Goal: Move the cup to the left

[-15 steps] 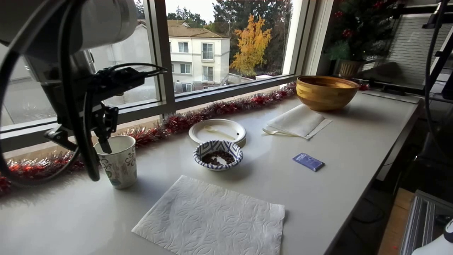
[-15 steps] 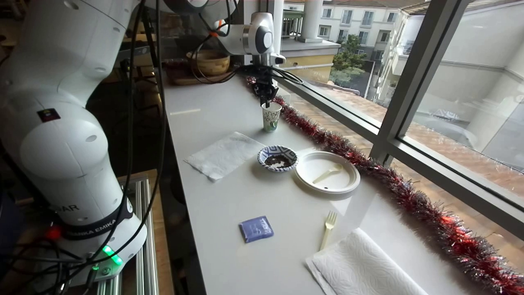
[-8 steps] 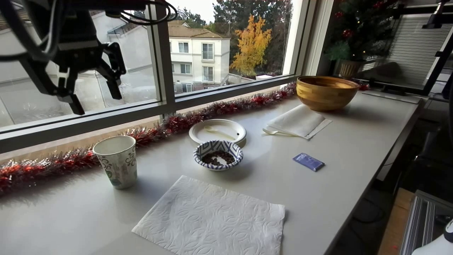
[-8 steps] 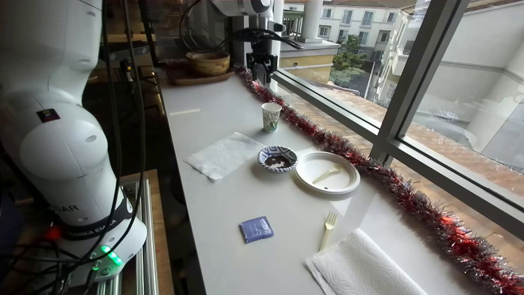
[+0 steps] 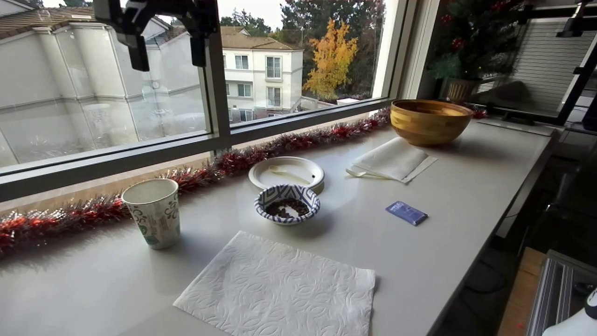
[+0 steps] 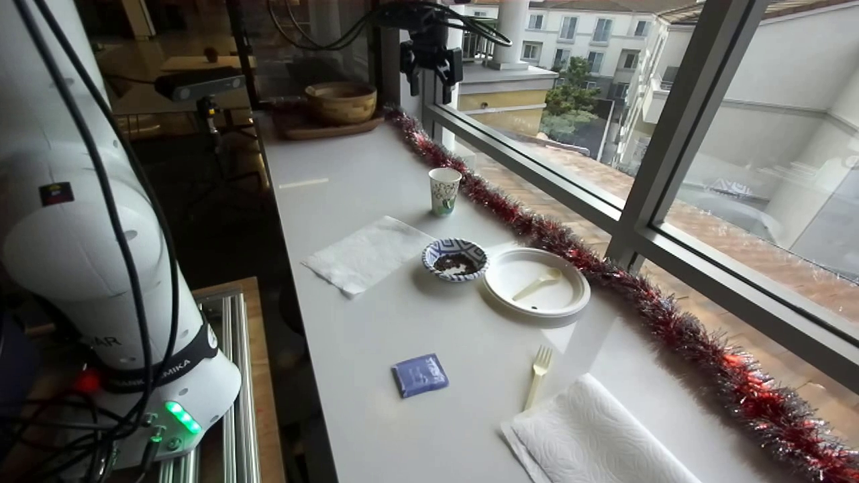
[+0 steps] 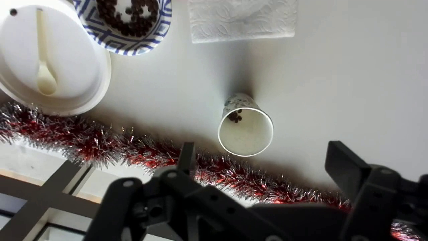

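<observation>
The cup, a whitish paper tumbler with a printed swirl pattern, stands upright on the table beside the tinsel, in both exterior views [image 5: 156, 221] [image 6: 444, 193]. From above, in the wrist view, a few dark beans show inside the cup [image 7: 245, 134]. My gripper hangs well above the table, apart from the cup, in both exterior views [image 5: 169, 66] [image 6: 431, 92]. Its jaws are spread wide with nothing held between them. In the wrist view the cup appears beyond the gap of the gripper [image 7: 261, 146]. In an exterior view the upper part of the gripper is cut off by the frame.
A patterned bowl [image 5: 288, 221] of dark beans stands by a white plate [image 6: 537, 305] with a spoon. Around lie a paper towel [image 5: 284, 284], a blue packet [image 5: 406, 213] and a fork [image 6: 538, 376]. Red tinsel [image 6: 510, 208] runs along the window; a wooden bowl [image 5: 431, 123] stands farther off.
The gripper has risen from the cup's rim, where a finger was at the cup, and its jaws have spread wider. The cup stays standing in the same spot.
</observation>
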Robot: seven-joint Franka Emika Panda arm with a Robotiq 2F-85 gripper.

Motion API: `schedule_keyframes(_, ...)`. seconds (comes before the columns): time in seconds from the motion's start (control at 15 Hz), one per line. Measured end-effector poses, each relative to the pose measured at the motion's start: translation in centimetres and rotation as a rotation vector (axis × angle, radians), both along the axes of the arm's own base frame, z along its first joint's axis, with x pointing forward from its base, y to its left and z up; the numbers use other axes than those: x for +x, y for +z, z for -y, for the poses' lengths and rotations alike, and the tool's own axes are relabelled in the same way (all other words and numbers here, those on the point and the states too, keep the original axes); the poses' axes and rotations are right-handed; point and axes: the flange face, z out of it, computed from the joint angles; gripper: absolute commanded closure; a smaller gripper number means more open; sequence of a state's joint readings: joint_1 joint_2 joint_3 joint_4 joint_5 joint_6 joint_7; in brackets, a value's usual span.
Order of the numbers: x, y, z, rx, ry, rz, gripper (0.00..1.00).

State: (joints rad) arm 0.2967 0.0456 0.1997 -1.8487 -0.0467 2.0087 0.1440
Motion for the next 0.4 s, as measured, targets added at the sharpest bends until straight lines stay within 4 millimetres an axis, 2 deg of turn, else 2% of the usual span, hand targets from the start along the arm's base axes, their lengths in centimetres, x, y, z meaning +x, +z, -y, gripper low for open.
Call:
schedule_keyframes(0.2,-3.9,2.2,4.2,0.002,-0.083,-0.141,0.0)
schedule_keyframes(0.27,-4.5,3.2,4.8,0.003,-0.092,-0.141,0.0)
schedule_keyframes(0.4,-4.5,3.4,4.8,0.005,-0.091,-0.134,0.0)
